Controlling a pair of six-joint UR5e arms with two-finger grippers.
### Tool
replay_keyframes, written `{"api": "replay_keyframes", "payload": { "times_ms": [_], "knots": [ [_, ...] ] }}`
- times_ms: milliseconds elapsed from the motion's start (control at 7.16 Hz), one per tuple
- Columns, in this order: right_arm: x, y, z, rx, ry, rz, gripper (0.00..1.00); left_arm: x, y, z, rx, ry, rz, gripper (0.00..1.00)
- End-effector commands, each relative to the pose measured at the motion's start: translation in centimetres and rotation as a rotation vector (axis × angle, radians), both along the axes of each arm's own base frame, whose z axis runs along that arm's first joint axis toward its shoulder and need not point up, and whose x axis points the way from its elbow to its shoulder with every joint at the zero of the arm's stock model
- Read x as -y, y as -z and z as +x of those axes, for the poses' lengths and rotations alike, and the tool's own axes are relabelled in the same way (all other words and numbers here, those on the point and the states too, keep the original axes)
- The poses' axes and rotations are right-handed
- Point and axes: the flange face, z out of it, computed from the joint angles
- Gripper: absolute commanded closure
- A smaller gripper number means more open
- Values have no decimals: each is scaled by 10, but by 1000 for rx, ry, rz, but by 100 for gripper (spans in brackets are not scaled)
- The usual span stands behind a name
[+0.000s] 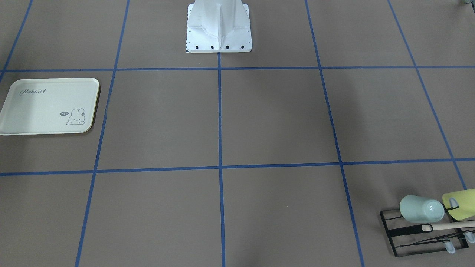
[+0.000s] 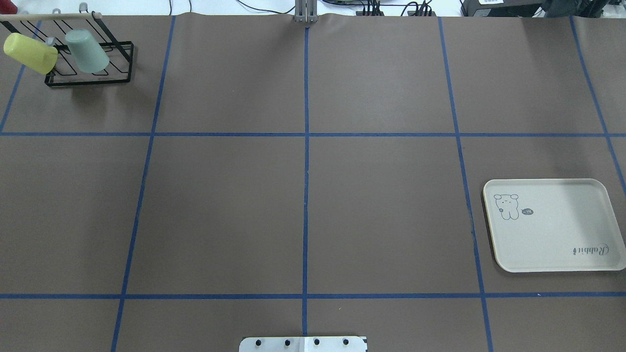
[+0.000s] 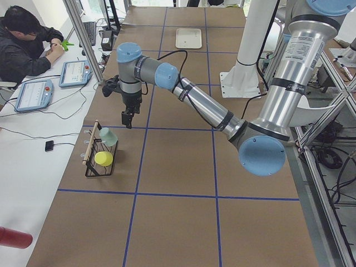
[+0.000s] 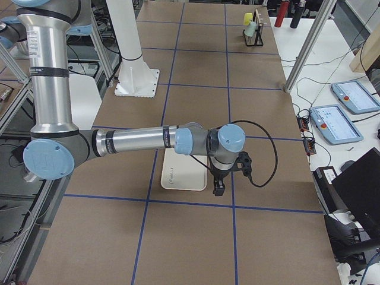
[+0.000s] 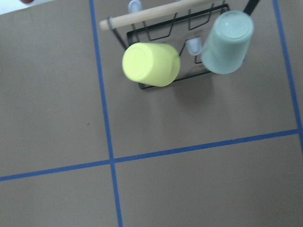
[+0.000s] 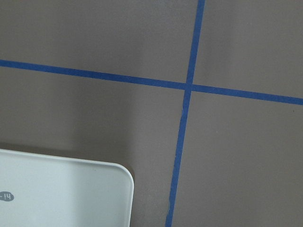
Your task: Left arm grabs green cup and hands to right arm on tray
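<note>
The pale mint-green cup [image 1: 421, 208] hangs tilted on a peg of the black wire rack [image 1: 408, 237] at the table's far left corner [image 2: 87, 50]. The left wrist view looks down on the cup's base [image 5: 227, 42]. My left gripper [image 3: 127, 118] hangs above the table a little short of the rack; I cannot tell whether it is open. The cream tray [image 2: 552, 225] lies bare on the right side. My right gripper [image 4: 219, 189] hovers by the tray's corner [image 6: 94, 189]; I cannot tell whether it is open.
A yellow-green cup [image 2: 30, 53] hangs on the rack beside the green one [image 5: 151, 64]. A wooden bar [image 5: 156, 12] tops the rack. A white post stands at the middle of the table's near edge. An operator [image 3: 28, 44] sits at the far side with tablets.
</note>
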Motion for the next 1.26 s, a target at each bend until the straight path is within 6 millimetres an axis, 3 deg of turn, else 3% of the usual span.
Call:
{"api": "replay_keyframes", "payload": {
  "times_ms": [0,279,419,699,978,1118],
  "knots": [
    [0,-1,0,-2,1,-1,1,14,10,46,-88,118,34,0],
    [0,-2,0,-2,1,-3,1,48,-35,50,-119,298,39,0],
    [1,-1,0,-1,1,-2,1,57,-55,75,-84,344,87,0],
    [2,-1,0,-2,1,0,1,62,-69,111,-65,458,108,0],
    [2,0,0,1,0,0,1,67,-82,124,-106,530,127,0],
    [1,-1,0,-1,0,-3,1,69,-81,140,-74,559,165,0]
  ]
}}
